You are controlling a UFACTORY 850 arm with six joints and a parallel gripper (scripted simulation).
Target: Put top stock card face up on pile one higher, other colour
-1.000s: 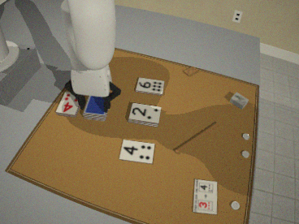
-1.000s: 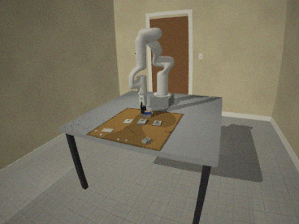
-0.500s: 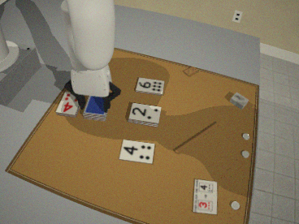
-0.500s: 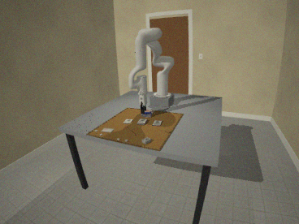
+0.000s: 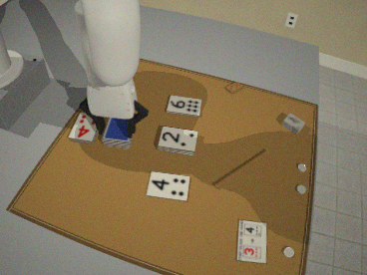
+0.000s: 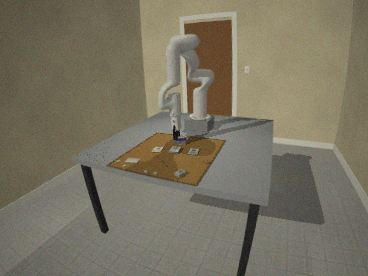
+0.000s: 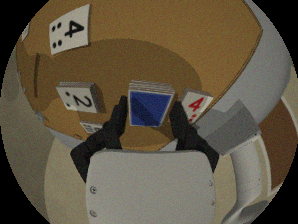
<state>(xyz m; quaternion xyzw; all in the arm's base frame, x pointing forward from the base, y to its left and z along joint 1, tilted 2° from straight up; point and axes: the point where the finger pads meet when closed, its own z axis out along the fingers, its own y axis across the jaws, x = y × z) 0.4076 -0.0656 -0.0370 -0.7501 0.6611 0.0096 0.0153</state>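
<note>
Gripper (image 5: pixel 116 125) (image 6: pixel 176 134) (image 7: pixel 150 105) is hovering w/ jaws spread around blue stock (image 5: pixel 117 131) (image 7: pixel 150 107), top card prob. thin, slippery, needing edge grip.

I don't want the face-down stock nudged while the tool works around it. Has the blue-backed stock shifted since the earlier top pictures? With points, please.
No, no visible shift: the stock (image 5: pixel 118 131) (image 7: pixel 150 108) sits just beside the red four (image 5: pixel 82 131) (image 7: pixel 196 105), as before.
</note>
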